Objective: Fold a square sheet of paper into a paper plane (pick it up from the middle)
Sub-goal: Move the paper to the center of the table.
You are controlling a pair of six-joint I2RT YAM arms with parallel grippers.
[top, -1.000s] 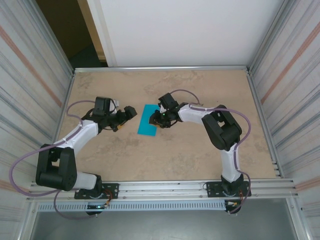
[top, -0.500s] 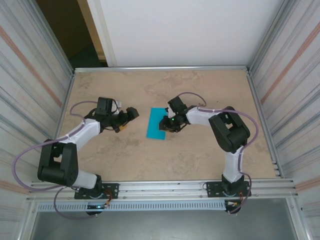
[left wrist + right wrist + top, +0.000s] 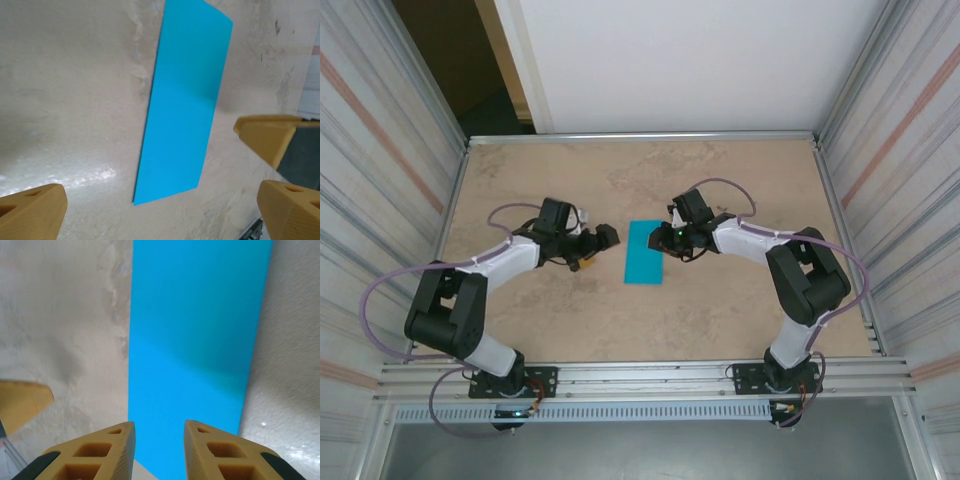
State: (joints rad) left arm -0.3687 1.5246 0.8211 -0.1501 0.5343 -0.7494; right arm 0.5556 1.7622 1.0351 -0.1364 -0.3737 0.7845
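The square sheet of paper (image 3: 645,253) lies flat on the table as a narrow teal rectangle, its long side running near to far. In the right wrist view my right gripper (image 3: 159,440) hangs over the sheet's (image 3: 195,330) right edge, its fingers a little apart with nothing pinched between them. My left gripper (image 3: 598,250) stands wide open just left of the sheet, apart from it. The left wrist view shows the sheet (image 3: 185,100) ahead of the left gripper (image 3: 160,212), with a right gripper fingertip (image 3: 267,137) beyond it. The paper plane is out of view.
The tan table (image 3: 650,320) is walled by metal rails, with a rail (image 3: 650,375) at the near edge by the arm bases. Bare tabletop lies all round the sheet.
The sheet has slid to the right and slightly nearer, turning straighter. Both grippers moved right with it, the left one closing in toward the sheet's left edge.
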